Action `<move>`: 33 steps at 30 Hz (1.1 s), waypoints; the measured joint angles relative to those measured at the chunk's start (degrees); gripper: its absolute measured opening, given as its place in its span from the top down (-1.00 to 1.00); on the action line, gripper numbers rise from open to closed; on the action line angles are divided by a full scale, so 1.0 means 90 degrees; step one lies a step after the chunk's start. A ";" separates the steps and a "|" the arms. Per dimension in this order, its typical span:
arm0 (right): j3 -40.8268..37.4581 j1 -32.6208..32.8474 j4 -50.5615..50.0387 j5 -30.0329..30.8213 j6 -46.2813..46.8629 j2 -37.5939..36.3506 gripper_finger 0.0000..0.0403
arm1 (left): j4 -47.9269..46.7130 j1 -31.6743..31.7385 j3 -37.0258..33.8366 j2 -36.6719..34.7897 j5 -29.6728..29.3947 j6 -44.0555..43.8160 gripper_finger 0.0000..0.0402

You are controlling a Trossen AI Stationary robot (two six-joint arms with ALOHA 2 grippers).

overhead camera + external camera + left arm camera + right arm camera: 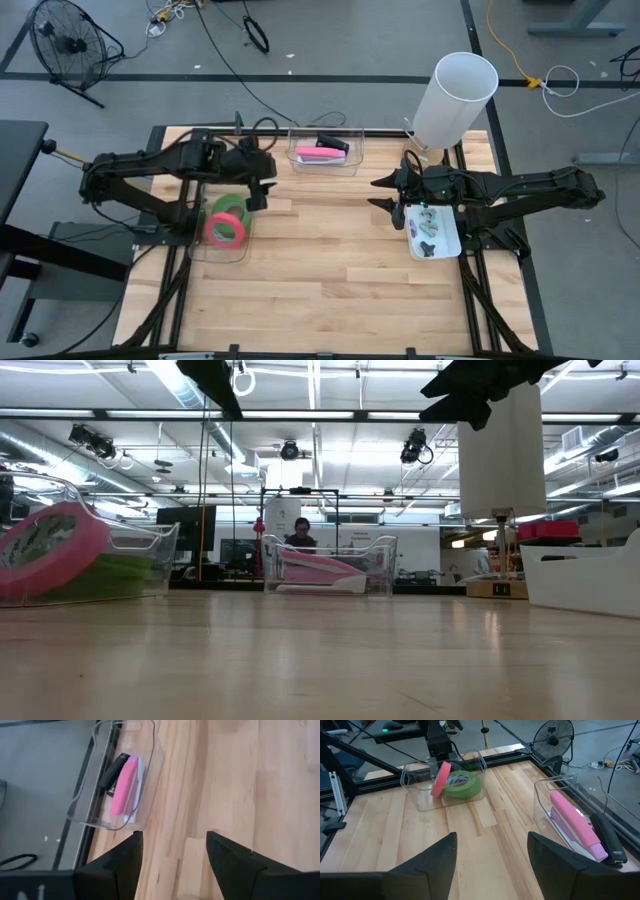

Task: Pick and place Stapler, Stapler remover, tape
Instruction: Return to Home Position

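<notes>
A pink-red tape roll [226, 230] leans on a green tape roll [232, 207] inside a clear bin [222, 248] at the table's left; both show in the right wrist view [440, 778] [463, 782]. A pink stapler [320, 154] and a black one [333, 142] lie in a clear bin [326, 152] at the far middle. Staple removers [428, 224] lie in a white tray [433, 232] at the right. My left gripper [262, 186] is open and empty, above the table beside the tape bin. My right gripper [384, 195] is open and empty, left of the white tray.
A tall white cylinder [455, 95] stands at the far right corner. Bare wood spans the middle and near part of the table [330, 290]. A person [300, 532] sits in the room beyond the table.
</notes>
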 joint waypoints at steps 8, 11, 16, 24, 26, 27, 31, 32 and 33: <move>0.0000 0.0000 -0.0002 -0.0012 -0.0027 0.0000 -0.19 | 0.0154 0.0225 0.0000 0.0000 -0.0066 -0.0026 -0.10; 0.0000 0.0000 -0.0005 -0.0015 -0.0103 0.0000 -0.19 | 0.0253 0.0223 0.0000 0.0000 -0.0065 -0.0021 -0.10; 0.0000 0.0000 -0.0005 -0.0015 -0.0330 -0.0002 -0.19 | 0.0278 0.0209 0.0000 0.0000 -0.0063 -0.0021 -0.10; 0.0000 0.0000 -0.0005 -0.0014 -0.0336 -0.0002 -0.19 | 0.0278 0.0212 0.0000 0.0000 -0.0063 -0.0023 -0.10; 0.0000 0.0000 -0.0005 -0.0010 -0.0397 -0.0003 -0.19 | 0.0280 0.0212 0.0000 0.0000 -0.0063 -0.0023 -0.10; 0.0000 0.0000 -0.0005 -0.0010 -0.0462 -0.0005 -0.19 | 0.0293 0.0212 0.0000 0.0000 -0.0063 -0.0021 -0.10; 0.0000 0.0002 -0.0002 -0.0007 -0.0705 -0.0005 -0.19 | 0.0350 0.0211 -0.0001 0.0000 -0.0063 -0.0023 -0.10; 0.0000 0.0002 -0.0003 -0.0005 -0.0719 -0.0005 -0.19 | 0.0353 0.0212 0.0000 0.0000 -0.0063 -0.0023 -0.10; 0.0000 0.0000 -0.0002 -0.0005 -0.0721 -0.0005 -0.19 | 0.0355 0.0212 0.0000 0.0000 -0.0063 -0.0023 -0.10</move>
